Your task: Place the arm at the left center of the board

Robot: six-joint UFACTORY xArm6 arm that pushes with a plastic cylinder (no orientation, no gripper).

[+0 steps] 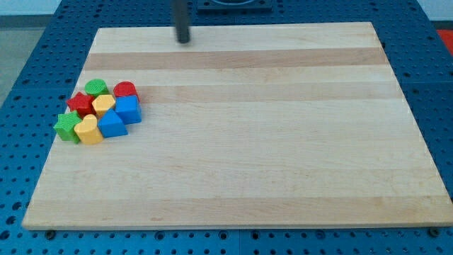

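1. My tip (184,40) sits near the view's top edge of the wooden board (269,142), left of the board's middle line. It is a plain dark rod with no jaws at all, so it has hold of nothing and touches no block.
2. Toward the view's bottom-left of my tip, well apart from it, eight blocks lie packed in one cluster at the board's left centre.
3. Nearest my tip in that cluster is the red cylinder (125,89), with the green block (96,88) just to its left along the cluster's top.
4. Next row out: a red star-like block (81,104), a yellow block (104,105), and a blue cube (129,109), touching side by side.
5. Farthest from my tip: a green star (67,126), a yellow heart-like block (88,130), and a blue triangular block (112,123).
6. The left-centre zone named in the task is where the cluster lies; my tip is well above and to the right of it.
7. Beyond the board, a blue perforated table (42,42) surrounds it on all sides.
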